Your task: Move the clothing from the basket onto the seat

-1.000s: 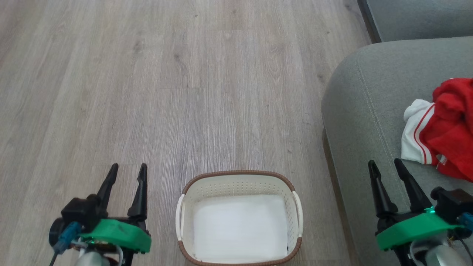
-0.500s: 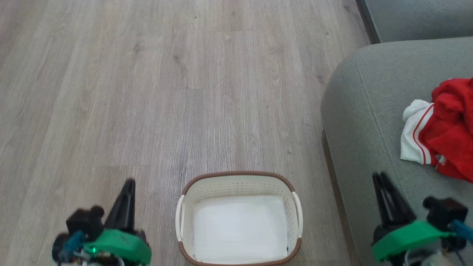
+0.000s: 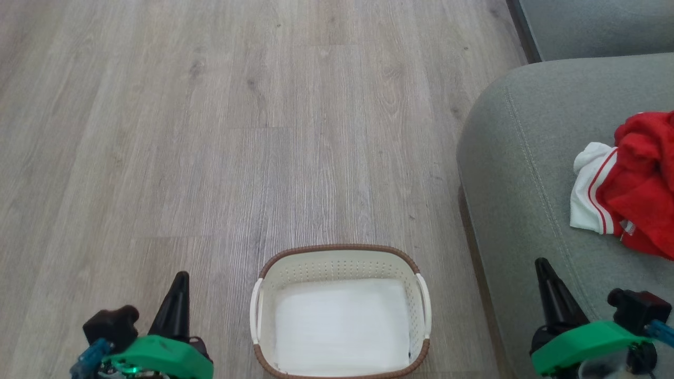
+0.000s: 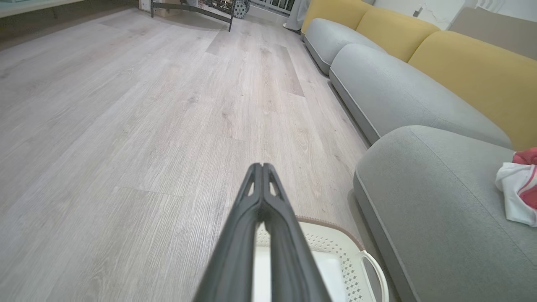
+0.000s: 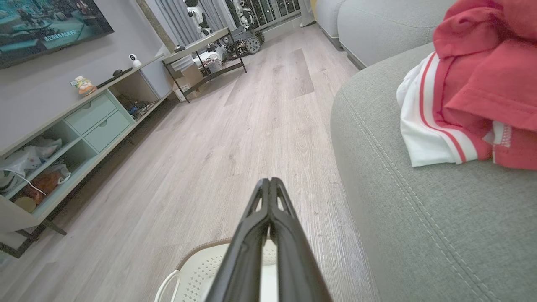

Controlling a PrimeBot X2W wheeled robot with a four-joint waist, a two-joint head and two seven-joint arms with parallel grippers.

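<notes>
Jaws pressed together on nothing, the left gripper (image 3: pixel 180 279) at 7 o'clock and right gripper (image 3: pixel 542 266) at 5 o'clock point toward 12, arms cropped at the bottom edge. Between them sits the basket (image 3: pixel 337 247); the clothing (image 3: pixel 640 184), cut off at 3 o'clock, lies on the seat (image 3: pixel 516 173).

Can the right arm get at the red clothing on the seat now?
Probably yes: the clothing lies uncovered on the seat, ahead of the right gripper, nothing between; its jaws are shut.
</notes>
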